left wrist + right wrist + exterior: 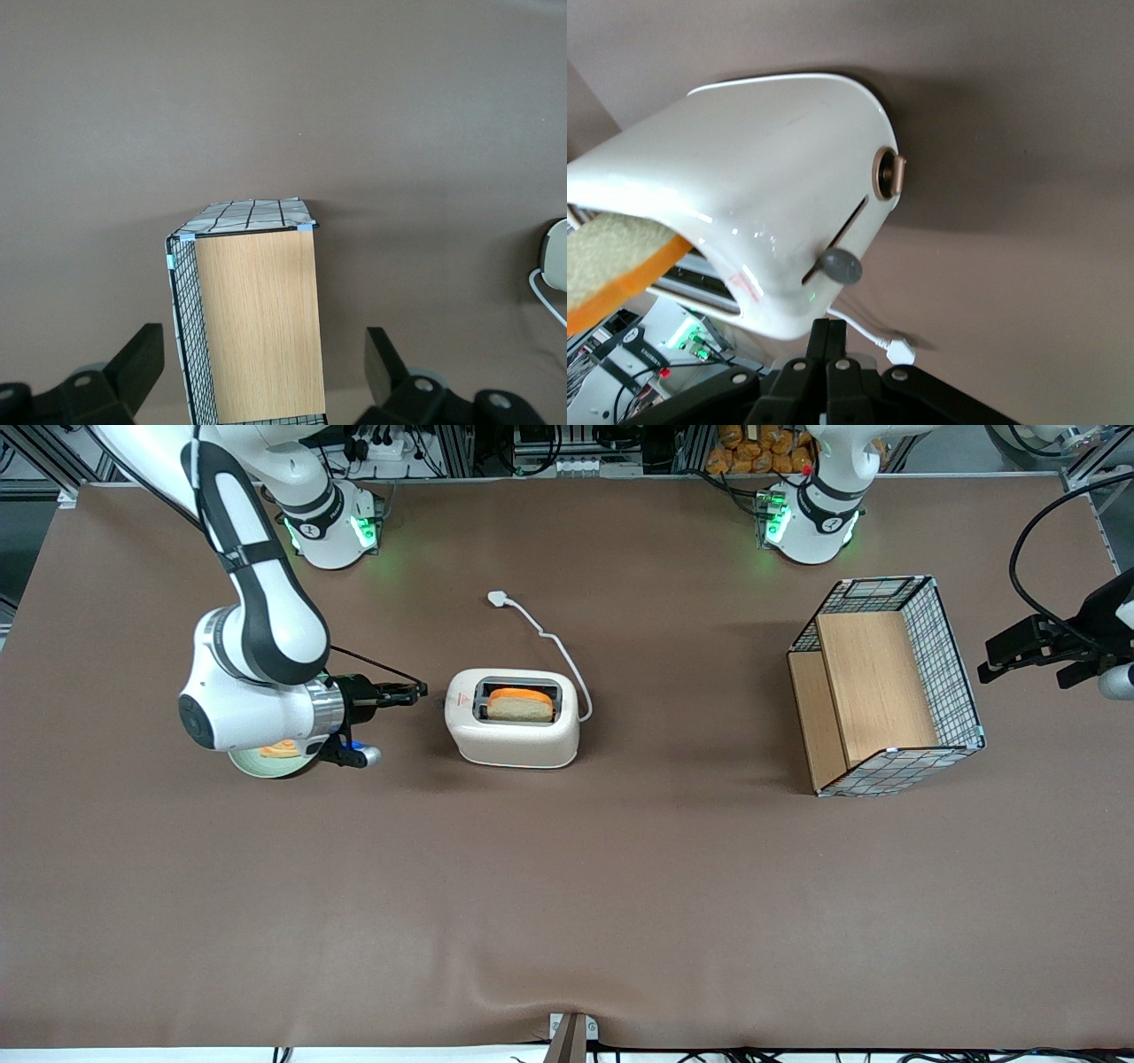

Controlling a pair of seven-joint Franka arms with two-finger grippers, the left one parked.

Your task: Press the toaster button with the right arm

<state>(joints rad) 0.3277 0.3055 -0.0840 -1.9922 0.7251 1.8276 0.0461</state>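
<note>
The cream-white toaster (514, 731) stands mid-table with a slice of toast (521, 705) in its top slot. The red triangle mark (462, 701) is on the narrow end that faces my right arm. In the right wrist view the toaster (771, 168) takes up the left and middle of the frame, and the grey round toaster button (840, 266) sticks out of a slot on that end. My right gripper (418, 689) is level with that end, a short gap away from it. Its fingers are shut together and empty, and the gripper (827, 326) is close to the button without touching it.
A brown dial (888, 173) sits on the same end of the toaster. The white cord and plug (499, 599) lie farther from the front camera. A pale plate (266, 763) lies under my wrist. A wire-and-wood basket (886, 686) stands toward the parked arm's end.
</note>
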